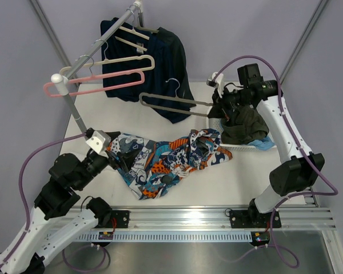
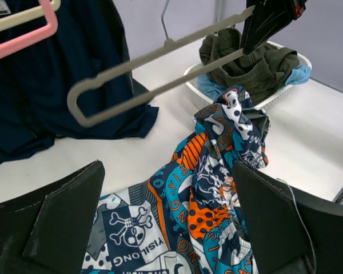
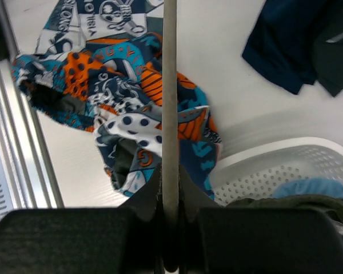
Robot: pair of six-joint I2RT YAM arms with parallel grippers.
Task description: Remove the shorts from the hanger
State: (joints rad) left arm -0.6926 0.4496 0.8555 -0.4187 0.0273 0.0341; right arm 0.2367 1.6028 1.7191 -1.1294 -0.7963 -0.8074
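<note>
Hanger (image 1: 171, 103) is pinched by right gripper (image 1: 218, 108), left gripper (image 2: 168, 222) is spread wide, empty; shorts (image 1: 171, 155) could be snagged by a low swing

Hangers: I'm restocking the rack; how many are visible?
5: grey hanger in the right gripper; pink hanger, beige hanger and two pale hangers on the rail. Others may hide behind the dark clothes.

Shorts (image 1: 166, 160): printed cloth, matt, crumpled.
Hanger (image 3: 170, 85): grey, smooth, dull satin finish; looks like plastic.
Basket (image 3: 286, 165): white perforated plastic with a slight sheen.
Table (image 3: 228, 74): white top, smooth and matt.
Rail (image 3: 17, 165): bare ribbed metal, lightly reflective.
Navy garment (image 2: 23, 103): soft matt cloth.
Olive garment (image 2: 257, 63): matt, creased cloth.
</note>
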